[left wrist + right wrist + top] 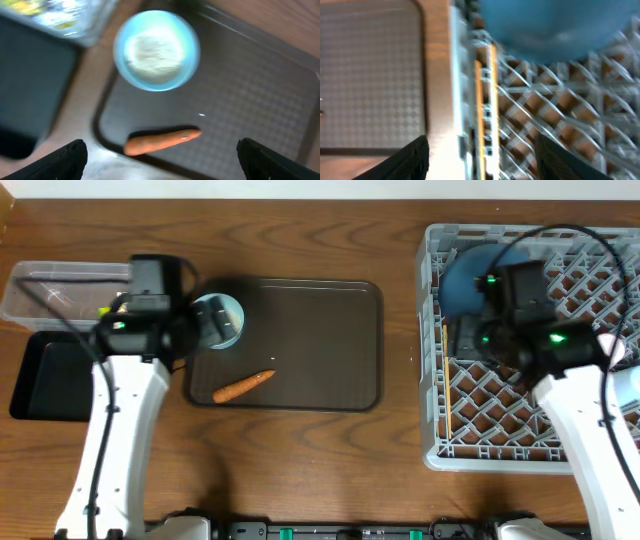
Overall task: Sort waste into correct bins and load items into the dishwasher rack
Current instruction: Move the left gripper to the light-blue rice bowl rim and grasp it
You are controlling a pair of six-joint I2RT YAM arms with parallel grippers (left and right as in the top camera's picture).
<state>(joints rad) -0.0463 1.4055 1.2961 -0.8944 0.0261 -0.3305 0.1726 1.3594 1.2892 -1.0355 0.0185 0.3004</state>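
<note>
Loading of the dishwasher rack [432, 360] is judged to be the step in hand. The right gripper [481, 145] is seen spread and empty above two chopsticks [486, 90] laid along the rack's left wall, beside the large dark blue bowl [550, 25] already set in the far corner. Over the brown serving tray [320, 340], the left gripper [161, 150] is held wide open with nothing in it. It hangs near the carrot [162, 141] and above the small light blue bowl [156, 50], in which rice [152, 52] is heaped. A downward pinch on the light blue bowl is judged the likely next call, followed by a carry over the tray's raised rim. Open tray floor is left around the carrot.
</note>
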